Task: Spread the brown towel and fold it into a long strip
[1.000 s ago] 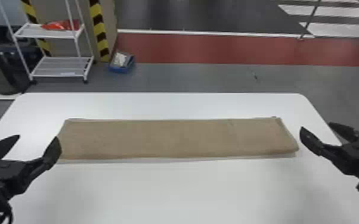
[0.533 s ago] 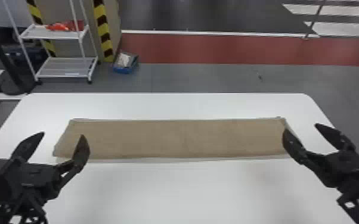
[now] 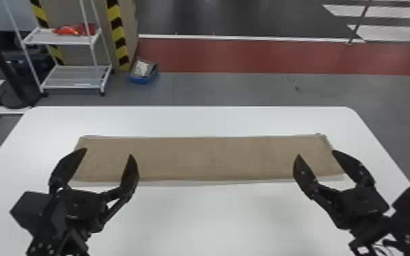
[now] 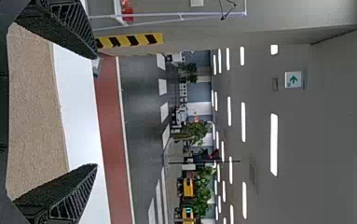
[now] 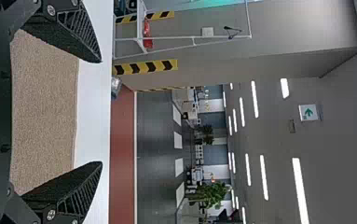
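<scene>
Head view records a white worktop point(image 3: 214, 218) with rounded far corners. Across its far half lies the brown towel point(image 3: 211, 158), flat, as a long strip roughly parallel to the far edge, its short ends towards the left and right edges. A pale band point(image 3: 211, 183) shows along the towel's near side; whether this is an under-layer or a hem cannot be told. The far right corner of the cloth is slightly uneven.

A white wheeled rack point(image 3: 68, 79) stands on the floor beyond the far left corner.

Left gripper point(image 3: 107, 153): fingers spread wide, nothing held, above the towel's left end. Right gripper point(image 3: 316, 154): likewise wide and empty, at the towel's right end. Both wrist views agree, with cloth visible past the fingers and none pinched. Neither is in contact with the towel.

Assessment: spreading appears complete and folding well advanced, the strip shape being already present. If a narrower strip is required, the next move calls for both grippers to pinch the near edge at either end and carry it over together. Uneven lifting could skew the layers. If not, squaring the pale band and withdrawing should suffice.
</scene>
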